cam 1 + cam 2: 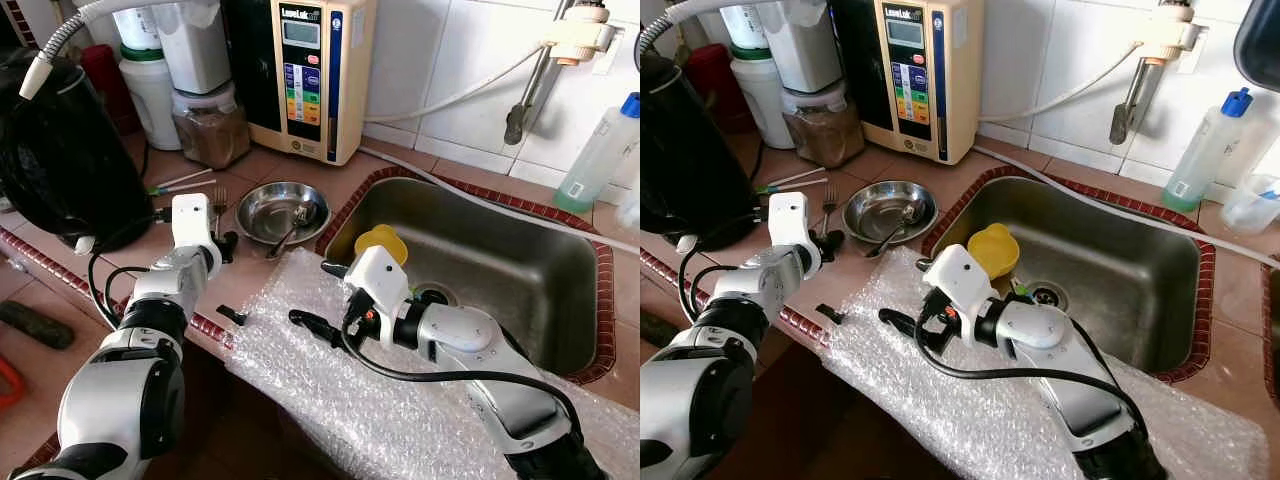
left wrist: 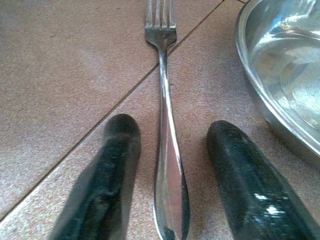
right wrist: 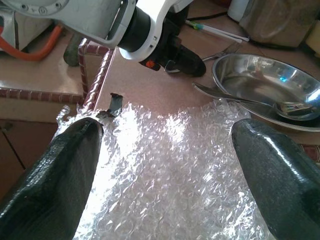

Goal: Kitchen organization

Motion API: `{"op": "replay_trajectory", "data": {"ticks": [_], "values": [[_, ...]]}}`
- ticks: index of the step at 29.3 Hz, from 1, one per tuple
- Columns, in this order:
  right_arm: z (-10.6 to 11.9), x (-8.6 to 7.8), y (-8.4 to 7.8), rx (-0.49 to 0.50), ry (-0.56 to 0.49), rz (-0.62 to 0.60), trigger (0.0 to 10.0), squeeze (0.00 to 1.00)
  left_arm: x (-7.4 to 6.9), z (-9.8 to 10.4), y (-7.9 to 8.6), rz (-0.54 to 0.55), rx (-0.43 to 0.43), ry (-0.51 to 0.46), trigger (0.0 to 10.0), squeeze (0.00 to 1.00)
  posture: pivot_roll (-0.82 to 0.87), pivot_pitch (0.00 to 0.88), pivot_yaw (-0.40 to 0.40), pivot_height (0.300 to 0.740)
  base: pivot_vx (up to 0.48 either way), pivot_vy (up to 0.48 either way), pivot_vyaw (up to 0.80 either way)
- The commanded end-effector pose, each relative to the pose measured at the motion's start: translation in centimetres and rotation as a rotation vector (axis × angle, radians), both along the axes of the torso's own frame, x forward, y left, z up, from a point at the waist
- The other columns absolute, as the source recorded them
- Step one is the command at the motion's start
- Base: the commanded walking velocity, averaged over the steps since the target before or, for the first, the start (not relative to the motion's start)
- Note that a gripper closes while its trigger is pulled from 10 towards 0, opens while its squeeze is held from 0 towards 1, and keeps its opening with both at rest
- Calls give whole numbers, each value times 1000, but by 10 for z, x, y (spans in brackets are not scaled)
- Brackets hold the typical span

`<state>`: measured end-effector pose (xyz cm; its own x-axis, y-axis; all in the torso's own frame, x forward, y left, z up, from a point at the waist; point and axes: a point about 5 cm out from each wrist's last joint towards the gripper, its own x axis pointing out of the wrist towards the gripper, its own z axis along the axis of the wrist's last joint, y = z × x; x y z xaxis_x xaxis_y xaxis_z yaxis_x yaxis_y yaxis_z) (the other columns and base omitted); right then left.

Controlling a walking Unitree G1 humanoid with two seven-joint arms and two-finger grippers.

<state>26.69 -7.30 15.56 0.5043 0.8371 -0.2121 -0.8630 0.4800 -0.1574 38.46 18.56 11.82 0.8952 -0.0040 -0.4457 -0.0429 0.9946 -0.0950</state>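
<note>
A steel fork lies on the brown tiled counter, left of a shallow steel bowl. My left gripper is down at the counter, open, with one black finger on each side of the fork's handle and small gaps between. A spoon rests in the bowl, its handle pointing over the rim. My right gripper hovers open over a sheet of bubble wrap spread at the counter's front edge, with nothing between its fingers.
A steel sink to the right holds a yellow cup. A black kettle, a jar of brown powder and a water ioniser line the back. A small piece of black tape lies by the wrap's corner.
</note>
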Motion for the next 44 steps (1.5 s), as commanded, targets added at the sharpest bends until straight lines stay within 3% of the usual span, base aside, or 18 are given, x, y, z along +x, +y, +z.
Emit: {"op": "replay_trajectory", "data": {"ticks": [1, 21, 26, 44], "values": [[-2, -1, 1, -15, -3, 8, 10000, 0, -4, -9, -1, -3, -16, 51, 0, 0, 102, 0, 68, 740, 0, 0, 0], [-6, -2, -1, -37, 6, 20, 10000, 0, -7, -14, -6, -43, -23, 57, 0, 0, 104, 0, 70, 740, 0, 0, 0], [-6, -1, -2, -43, 0, 20, 10000, 0, -7, -14, -3, -33, 10, 42, 0, 0, 105, 0, 65, 740, 0, 0, 0], [-7, 11, -8, -61, -35, -40, 10000, 0, -16, -10, 23, 197, 147, -104, 0, 0, 109, 0, 41, 740, 0, 0, 0]]}}
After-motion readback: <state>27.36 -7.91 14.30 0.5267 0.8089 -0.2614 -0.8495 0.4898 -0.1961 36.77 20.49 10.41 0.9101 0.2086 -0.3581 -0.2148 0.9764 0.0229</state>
